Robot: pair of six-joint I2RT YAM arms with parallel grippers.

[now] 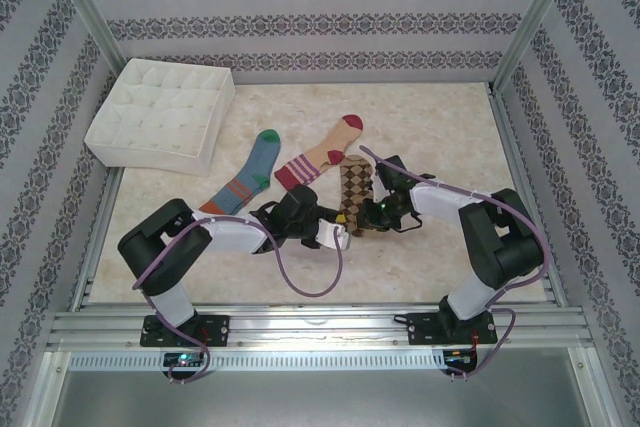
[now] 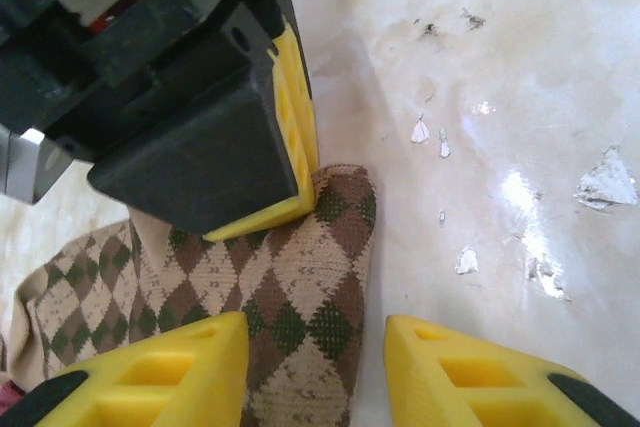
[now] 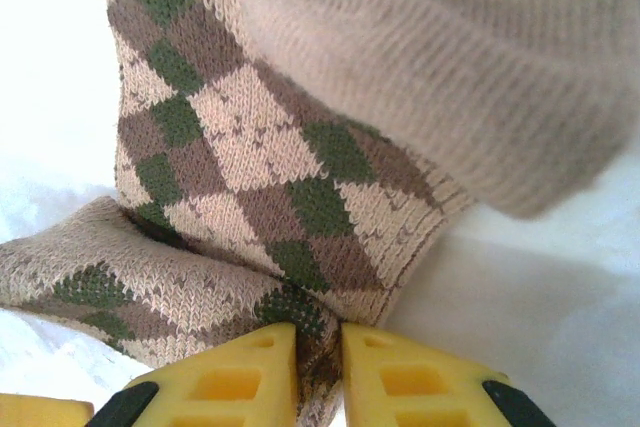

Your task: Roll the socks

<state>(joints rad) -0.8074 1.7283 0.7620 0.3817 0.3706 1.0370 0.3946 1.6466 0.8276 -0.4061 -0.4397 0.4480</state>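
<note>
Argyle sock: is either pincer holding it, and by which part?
The right pincer pinches the argyle sock by a fold at its edge; the left pincer stands open over it, not gripping.

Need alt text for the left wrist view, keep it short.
A brown-tan argyle sock lies bunched on the pale marbled table, held at its upper edge by the black-and-yellow tip of the right gripper. The left gripper hangs over it, yellow fingers apart, with the sock's end between them.

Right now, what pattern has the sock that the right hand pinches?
The sock has argyle diamonds in tan, brown and green; the right wrist view shows it best.
</note>
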